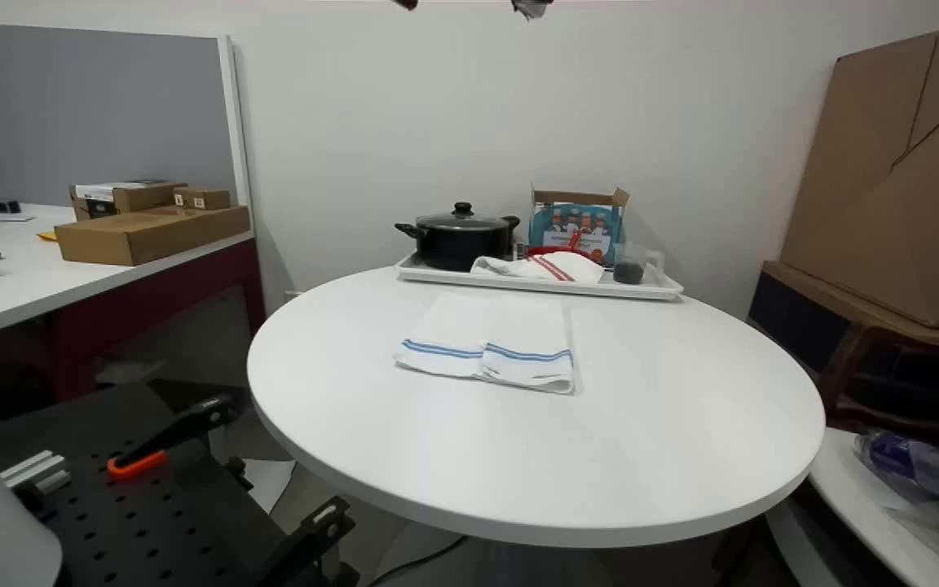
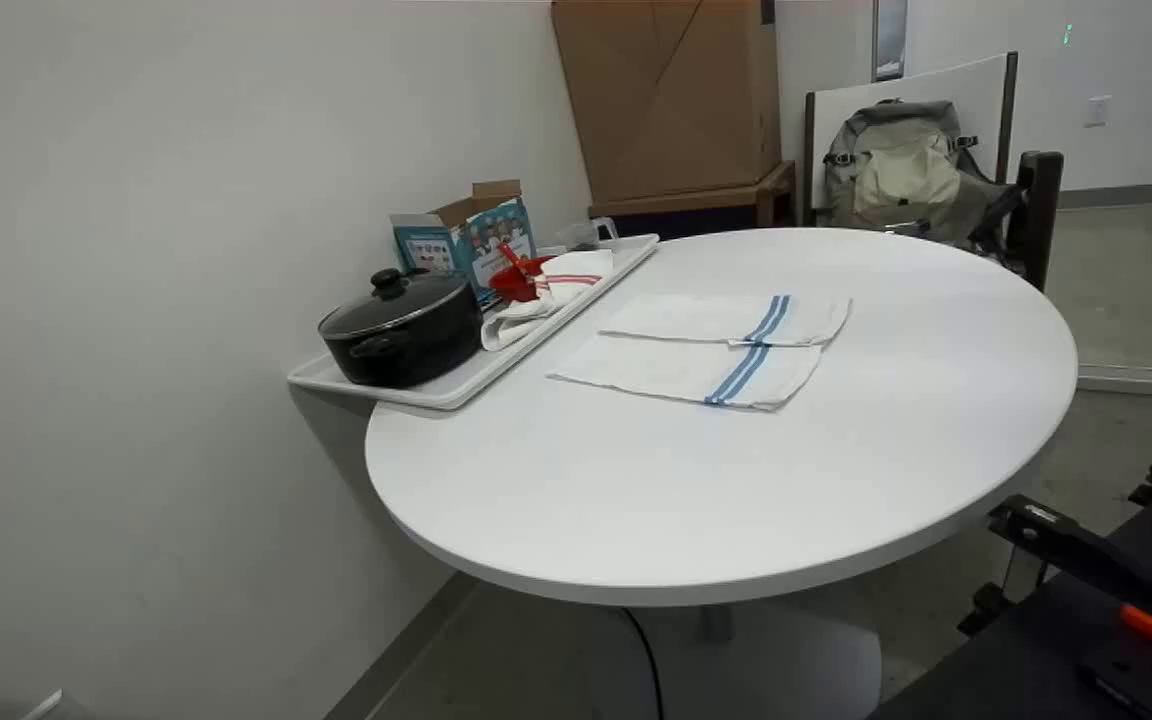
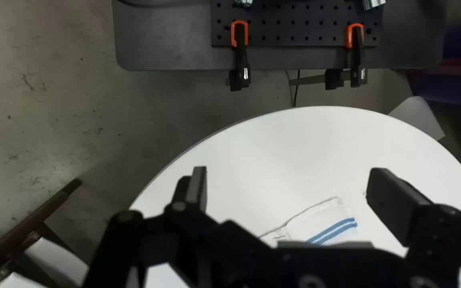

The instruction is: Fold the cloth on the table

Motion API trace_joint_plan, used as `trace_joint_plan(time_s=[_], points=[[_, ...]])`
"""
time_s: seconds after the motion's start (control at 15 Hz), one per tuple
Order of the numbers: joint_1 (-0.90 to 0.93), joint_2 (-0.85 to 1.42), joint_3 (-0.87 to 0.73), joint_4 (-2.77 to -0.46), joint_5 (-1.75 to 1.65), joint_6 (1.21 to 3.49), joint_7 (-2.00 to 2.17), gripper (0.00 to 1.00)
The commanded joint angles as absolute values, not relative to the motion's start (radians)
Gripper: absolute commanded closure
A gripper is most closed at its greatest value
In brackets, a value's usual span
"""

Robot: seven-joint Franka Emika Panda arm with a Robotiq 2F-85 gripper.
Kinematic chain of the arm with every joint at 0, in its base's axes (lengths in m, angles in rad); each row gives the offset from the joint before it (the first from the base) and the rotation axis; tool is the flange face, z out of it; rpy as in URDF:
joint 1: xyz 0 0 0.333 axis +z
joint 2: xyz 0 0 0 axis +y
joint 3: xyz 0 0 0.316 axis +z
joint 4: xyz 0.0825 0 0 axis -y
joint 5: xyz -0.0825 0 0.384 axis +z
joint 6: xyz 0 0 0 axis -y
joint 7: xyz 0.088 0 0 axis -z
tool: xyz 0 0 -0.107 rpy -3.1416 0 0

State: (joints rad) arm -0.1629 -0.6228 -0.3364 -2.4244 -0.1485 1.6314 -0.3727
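Cloth: the white cloth [image 2: 676, 365] lies flat on the bench [image 1: 665, 440], around the middle of its round white top, near the tray but apart from it.
Blue stripes: a double band near one end, crossing both halves, with a slight step where the halves meet.
Middle line: runs lengthwise between the halves; crease or overlap, I cannot tell which.
Jaws: released, spread wide apart, high over the bench. In the wrist view part of the striped end shows beyond them, the rest hidden behind their dark mount. In an exterior view just their tips peek in at the top edge.
Tray: long white tray [image 2: 466, 380] along the wall side of the bench, one end overhanging the edge.
Pot: black pot [image 2: 396, 355], glass lid [image 2: 426, 295] on, standing at that end of the tray.
Beside the pot: rumpled red-striped towel [image 1: 510, 267], a partly hidden red item [image 2: 516, 280], blue printed carton [image 1: 555, 218], clear container [image 1: 631, 265] with something dark inside.
Desk: white desk [image 1: 29, 285] bearing cardboard boxes [image 1: 147, 236].
Backpack: grey-green backpack [image 2: 906, 165] on a chair [image 2: 976, 90].
Platform: black platform [image 3: 162, 48], well apart from the bench, two orange-trimmed clamps [image 3: 240, 60] at its edge.
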Motion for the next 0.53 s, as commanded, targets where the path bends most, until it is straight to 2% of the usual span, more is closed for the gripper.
trace_joint_plan(time_s=[0.0,0.47], points=[[-0.170,-0.621,-0.330,-2.422,-0.145,1.631,-0.376,0.00],[-0.110,-0.501,-0.203,-2.499,-0.203,1.750,-0.329,0.00]])
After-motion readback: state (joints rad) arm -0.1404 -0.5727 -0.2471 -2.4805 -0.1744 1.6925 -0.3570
